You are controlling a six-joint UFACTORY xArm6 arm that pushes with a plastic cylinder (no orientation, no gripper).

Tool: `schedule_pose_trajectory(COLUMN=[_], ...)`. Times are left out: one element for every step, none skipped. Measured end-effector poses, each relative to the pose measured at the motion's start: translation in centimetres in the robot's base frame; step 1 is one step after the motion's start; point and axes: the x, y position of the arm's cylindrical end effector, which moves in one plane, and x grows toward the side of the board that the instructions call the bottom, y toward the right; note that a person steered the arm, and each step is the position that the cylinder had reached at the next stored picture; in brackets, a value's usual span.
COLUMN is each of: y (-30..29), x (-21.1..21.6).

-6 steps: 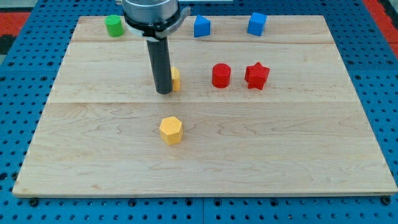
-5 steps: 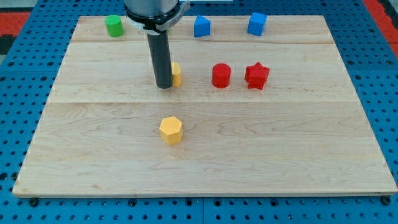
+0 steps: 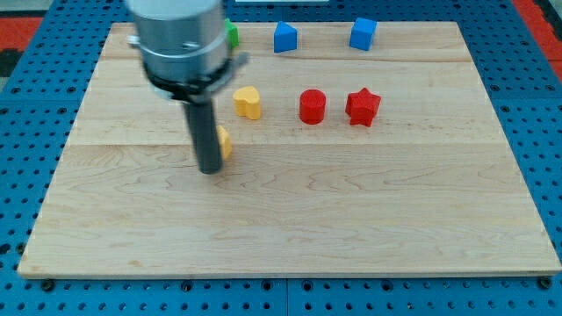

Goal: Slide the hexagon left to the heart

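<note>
My tip (image 3: 211, 169) rests on the wooden board (image 3: 395, 211), left of centre. A yellow block, the hexagon (image 3: 226, 142), sits just to the right of the rod and slightly above the tip; the rod hides its left part and appears to touch it. The yellow heart (image 3: 248, 102) lies a short way above and to the right of the hexagon, apart from it.
A red cylinder (image 3: 312, 106) and a red star (image 3: 362, 106) lie to the right of the heart. Two blue blocks (image 3: 284, 37) (image 3: 362, 33) sit near the view's top edge. A green block (image 3: 232, 33) peeks out beside the arm's body.
The rod has moved down and left, away from the heart. The yellow hexagon now sits higher and further left, against the rod. The green cylinder is now hidden behind the arm, and another green block shows further right.
</note>
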Motion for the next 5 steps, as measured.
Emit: schedule_pose_trajectory(y=[0.0, 3.0, 4.1, 0.1, -3.9], x=[-3.4, -1.0, -3.7, -4.8, -6.5])
